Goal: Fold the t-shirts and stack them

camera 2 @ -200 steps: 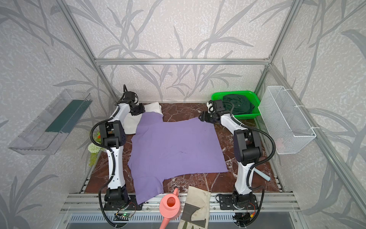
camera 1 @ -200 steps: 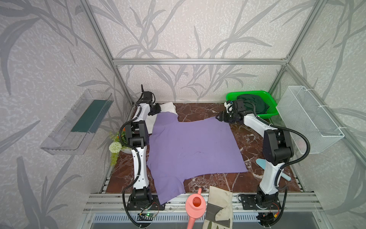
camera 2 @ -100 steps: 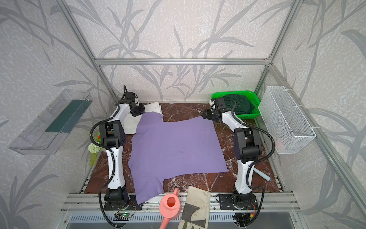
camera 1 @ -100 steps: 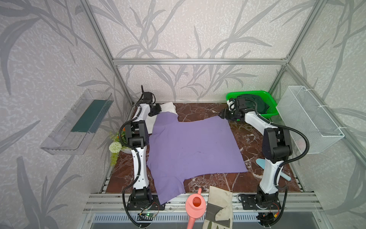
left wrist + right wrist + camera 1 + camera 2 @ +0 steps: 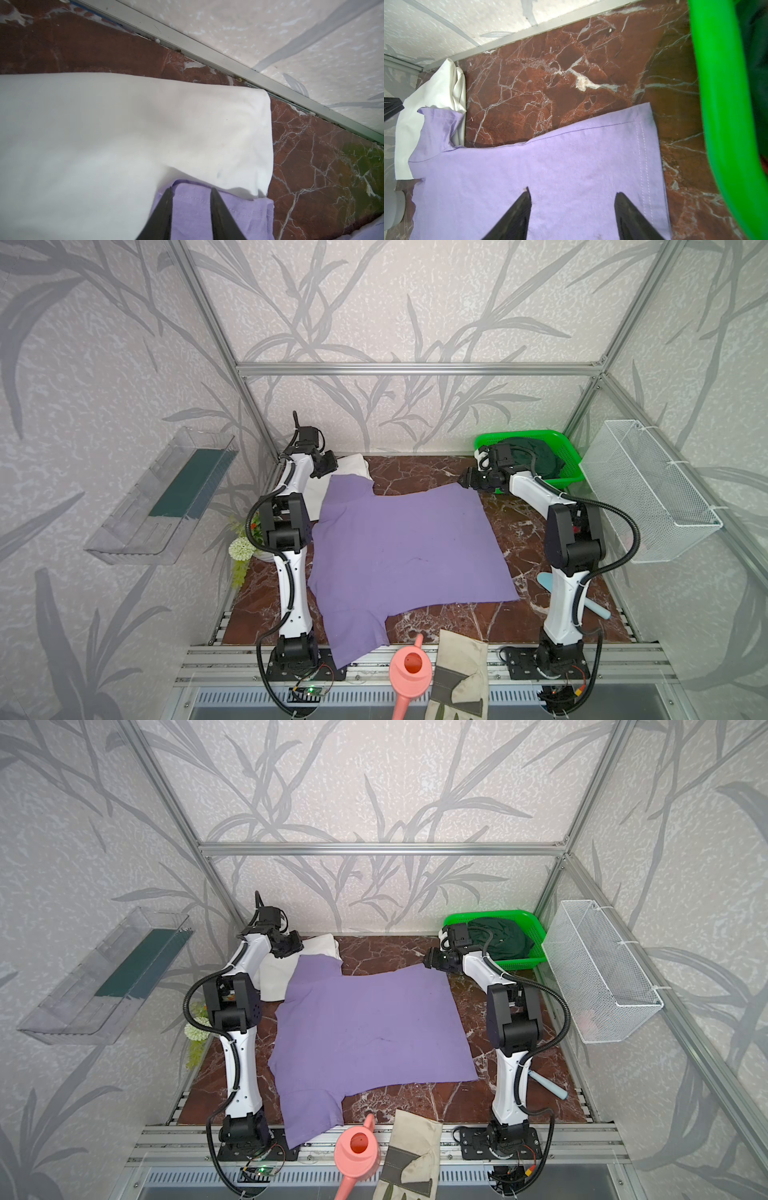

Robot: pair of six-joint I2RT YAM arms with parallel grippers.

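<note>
- From where I stand the purple tee (image 5: pixel 399 547) lies spread flat across the middle of the marble surface (image 5: pixel 415 472), sleeves to the left and hem to the right; its near sleeve hangs over the front edge.
- The left pincer (image 5: pixel 191 189) sits at the far sleeve's hem, jaws a narrow gap apart with purple cloth showing between them; it doesn't look clamped on anything.
- The right pincer (image 5: pixel 573 193) hangs over the far hem corner, jaws spread wide and holding nothing.
- The step in hand looks like taking the far edge at both ends to fold it toward the front.
- To do it well: the left pincer should pinch only the purple sleeve, since the white tee (image 5: pixel 124 124) lies folded right beneath it in the far left corner; the right one should bite in past the stitched hem; both should lift together and keep the edge taut.
- Count: three tees, namely purple, white, and a dark green tee (image 5: pixel 536 460) bundled in the green basket (image 5: pixel 523 434) at the far right; two pincers; two baskets; one pink watering can (image 5: pixel 409 668); one work glove (image 5: pixel 461 672).
</note>
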